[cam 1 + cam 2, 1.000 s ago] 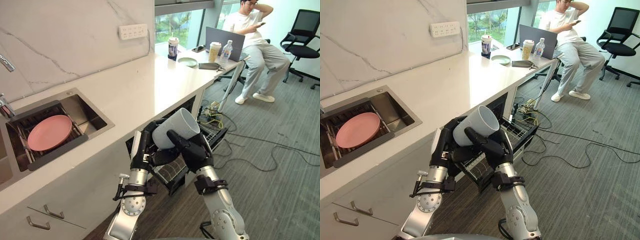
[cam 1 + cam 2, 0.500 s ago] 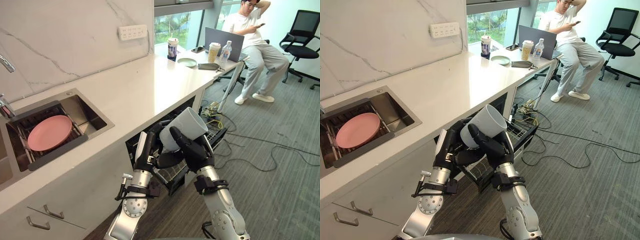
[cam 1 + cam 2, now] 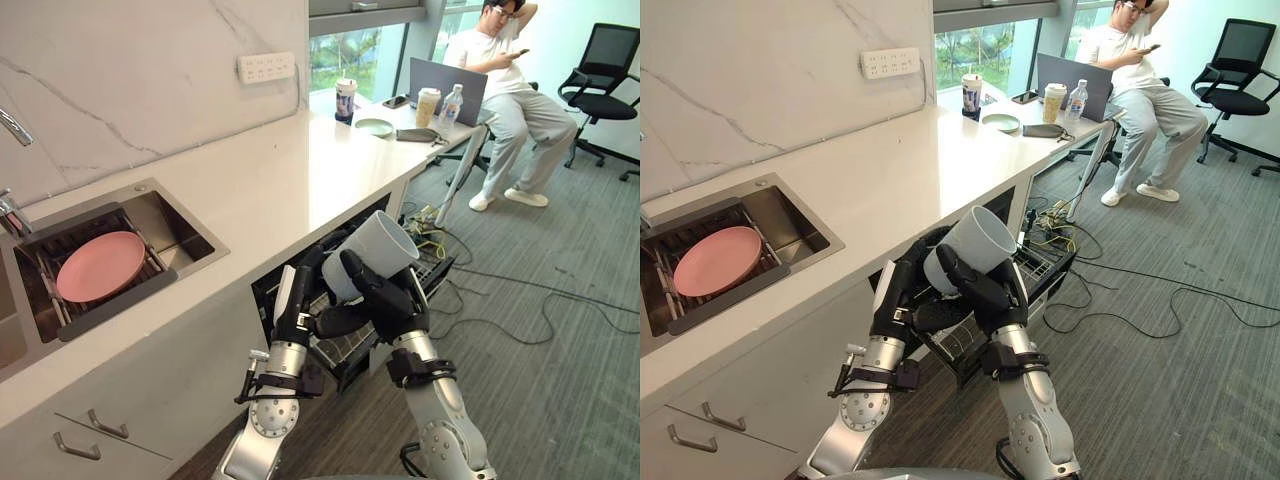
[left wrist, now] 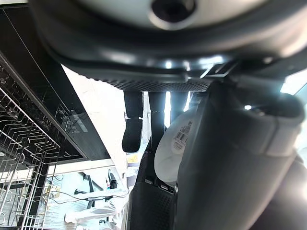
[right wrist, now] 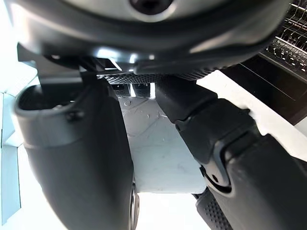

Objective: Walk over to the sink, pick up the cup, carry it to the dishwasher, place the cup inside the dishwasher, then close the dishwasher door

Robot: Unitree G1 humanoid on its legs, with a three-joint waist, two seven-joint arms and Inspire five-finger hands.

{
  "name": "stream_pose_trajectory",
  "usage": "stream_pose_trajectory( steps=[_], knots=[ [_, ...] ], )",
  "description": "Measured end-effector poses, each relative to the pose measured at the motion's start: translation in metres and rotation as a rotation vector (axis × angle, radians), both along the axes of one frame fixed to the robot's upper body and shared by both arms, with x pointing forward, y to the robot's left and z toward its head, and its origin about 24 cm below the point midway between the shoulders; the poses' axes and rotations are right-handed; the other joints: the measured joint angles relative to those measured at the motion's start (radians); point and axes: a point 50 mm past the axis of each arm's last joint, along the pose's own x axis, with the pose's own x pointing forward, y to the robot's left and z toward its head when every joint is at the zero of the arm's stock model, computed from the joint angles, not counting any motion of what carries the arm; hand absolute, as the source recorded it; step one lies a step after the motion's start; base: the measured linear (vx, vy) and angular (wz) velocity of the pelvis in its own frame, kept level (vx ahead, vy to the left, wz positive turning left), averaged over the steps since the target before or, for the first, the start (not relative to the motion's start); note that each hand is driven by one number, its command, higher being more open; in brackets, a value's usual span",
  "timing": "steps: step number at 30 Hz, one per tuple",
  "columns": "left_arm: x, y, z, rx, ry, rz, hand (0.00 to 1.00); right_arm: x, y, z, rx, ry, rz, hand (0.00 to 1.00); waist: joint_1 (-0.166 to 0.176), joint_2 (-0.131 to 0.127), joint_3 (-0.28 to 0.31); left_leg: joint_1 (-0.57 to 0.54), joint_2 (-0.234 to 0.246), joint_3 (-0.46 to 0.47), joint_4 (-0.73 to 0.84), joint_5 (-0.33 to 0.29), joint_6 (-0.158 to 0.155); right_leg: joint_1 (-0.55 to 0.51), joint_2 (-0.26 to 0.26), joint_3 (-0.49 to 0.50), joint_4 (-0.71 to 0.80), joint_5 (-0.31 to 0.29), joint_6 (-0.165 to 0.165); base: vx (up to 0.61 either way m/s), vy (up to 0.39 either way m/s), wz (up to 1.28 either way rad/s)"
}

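cup [image 3: 372,248] over the open dishwasher [image 3: 345,350]
left hand [image 3: 298,300] and right hand [image 3: 388,298] clasp it between them — fingers curled round its tilted white body, just off the counter [image 3: 250,190] edge.

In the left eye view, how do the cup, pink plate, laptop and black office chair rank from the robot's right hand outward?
1. cup, gripped in the right hand.
2. pink plate, in the sink, left.
3. laptop, far end of the counter.
4. black office chair, far right corner.
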Motion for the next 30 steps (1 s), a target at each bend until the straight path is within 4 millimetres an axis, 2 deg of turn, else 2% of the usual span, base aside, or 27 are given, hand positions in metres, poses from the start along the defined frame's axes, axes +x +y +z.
stream_pose_trajectory(
  steps=[13, 16, 18, 21, 26, 30],
  knots=[
    [-0.002, -0.001, -0.009, -0.147, 0.080, 0.045, 1.00, 0.000, 0.003, 0.000, 0.027, 0.020, -0.022, 0.00, 0.023, 0.016, 0.010, 0.006, 0.001, -0.001, 0.000, 0.000, 0.000, 0.005, 0.000, -0.002, 0.006, 0.000, 0.000, 0.00, 0.000, 0.00],
    [-0.003, 0.015, -0.024, -0.157, 0.152, 0.124, 1.00, 0.001, -0.010, 0.005, 0.064, -0.019, -0.119, 0.00, 0.023, 0.022, 0.013, 0.006, 0.002, -0.001, -0.001, 0.000, 0.000, 0.005, 0.000, -0.002, 0.006, -0.001, 0.001, 0.00, 0.000, 0.00],
    [-0.011, 0.039, -0.046, -0.182, 0.255, 0.231, 1.00, 0.001, -0.037, 0.019, 0.127, -0.102, -0.258, 0.00, 0.023, 0.024, 0.013, 0.005, 0.002, -0.004, -0.002, 0.000, -0.001, 0.006, -0.001, -0.006, 0.007, -0.003, 0.002, 0.00, 0.000, 0.04],
    [-0.025, 0.060, -0.062, -0.267, 0.350, 0.314, 1.00, -0.004, -0.066, 0.035, 0.180, -0.208, -0.410, 0.00, 0.023, 0.024, 0.013, 0.006, 0.002, -0.009, -0.006, 0.001, -0.001, 0.008, -0.004, -0.013, 0.007, -0.006, 0.005, 0.00, 0.000, 0.06],
    [-0.027, 0.054, -0.065, -0.442, 0.386, 0.257, 1.00, -0.010, -0.074, 0.035, 0.195, -0.218, -0.453, 0.00, 0.024, 0.027, 0.007, 0.013, -0.003, -0.025, -0.013, 0.003, 0.002, 0.023, -0.011, -0.033, 0.007, -0.008, 0.007, -0.01, -0.004, 0.10],
    [-0.027, 0.049, -0.065, -0.482, 0.385, 0.205, 1.00, -0.012, -0.075, 0.032, 0.184, -0.204, -0.459, 0.00, 0.026, 0.028, 0.007, 0.011, -0.003, -0.031, -0.015, 0.006, 0.002, 0.024, -0.011, -0.040, 0.007, -0.009, 0.008, -0.03, -0.014, 0.06]
  ],
)
